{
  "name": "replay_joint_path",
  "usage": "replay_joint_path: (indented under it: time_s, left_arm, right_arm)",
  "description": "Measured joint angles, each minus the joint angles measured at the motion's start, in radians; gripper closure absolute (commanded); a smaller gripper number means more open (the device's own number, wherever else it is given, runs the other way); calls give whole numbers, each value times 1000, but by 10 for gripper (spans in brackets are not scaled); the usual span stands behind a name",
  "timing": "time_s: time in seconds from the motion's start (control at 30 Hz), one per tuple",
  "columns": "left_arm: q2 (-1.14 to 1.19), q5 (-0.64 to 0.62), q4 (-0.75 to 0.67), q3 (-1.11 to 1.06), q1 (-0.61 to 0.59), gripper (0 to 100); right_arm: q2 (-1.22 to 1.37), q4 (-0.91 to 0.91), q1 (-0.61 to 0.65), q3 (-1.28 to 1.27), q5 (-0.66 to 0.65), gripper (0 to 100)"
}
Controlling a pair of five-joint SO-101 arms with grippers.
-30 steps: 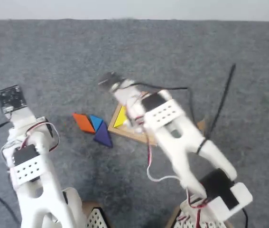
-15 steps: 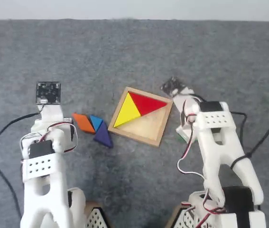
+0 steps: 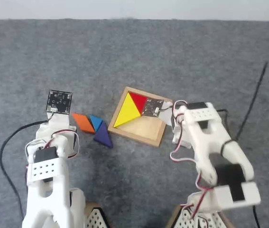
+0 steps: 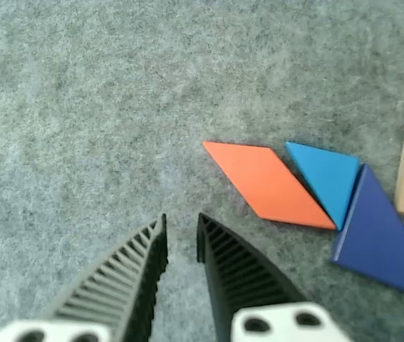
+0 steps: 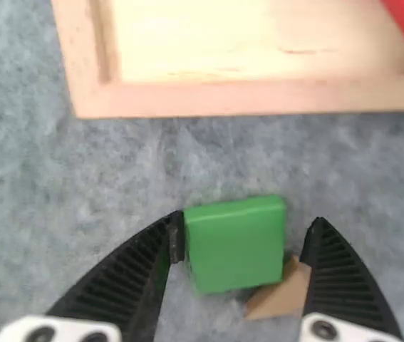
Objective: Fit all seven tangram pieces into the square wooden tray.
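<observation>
The square wooden tray (image 3: 149,133) holds a yellow triangle (image 3: 126,114) and a red triangle (image 3: 138,100). Left of it on the carpet lie an orange parallelogram (image 3: 83,122), a blue triangle (image 3: 96,122) and a dark blue triangle (image 3: 104,136). My left gripper (image 4: 181,231) hovers over bare carpet short of the orange parallelogram (image 4: 268,183), its jaws a narrow gap apart and empty. My right gripper (image 5: 248,226) stands open astride a green square (image 5: 234,242) just outside the tray's rim (image 5: 244,96); one finger (image 5: 166,246) touches it, the other stands clear.
A tan piece (image 5: 278,293) pokes out from under the green square. The right arm (image 3: 193,124) hangs over the tray's right corner, and the left arm (image 3: 51,142) stands left of the loose pieces. Grey carpet lies all around.
The right arm swung off the tray's left part to its right side and came down over the green square. The left arm moved right, toward the loose pieces.
</observation>
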State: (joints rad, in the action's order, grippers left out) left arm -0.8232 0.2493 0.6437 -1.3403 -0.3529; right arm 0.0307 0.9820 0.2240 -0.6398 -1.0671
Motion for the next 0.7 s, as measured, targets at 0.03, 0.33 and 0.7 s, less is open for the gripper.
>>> replay_joint_path:
  time_s: [0.03,0.33,0.7]
  left_arm:
    - [0,0,0,-2,0,923]
    - [0,0,0,-2,0,923]
    - [0,0,0,-2,0,923]
  right_arm:
    - [23,2,-8,23,-6,723]
    - [31,137,-115,143,-81,723]
    - [86,186,-212,353,706,723]
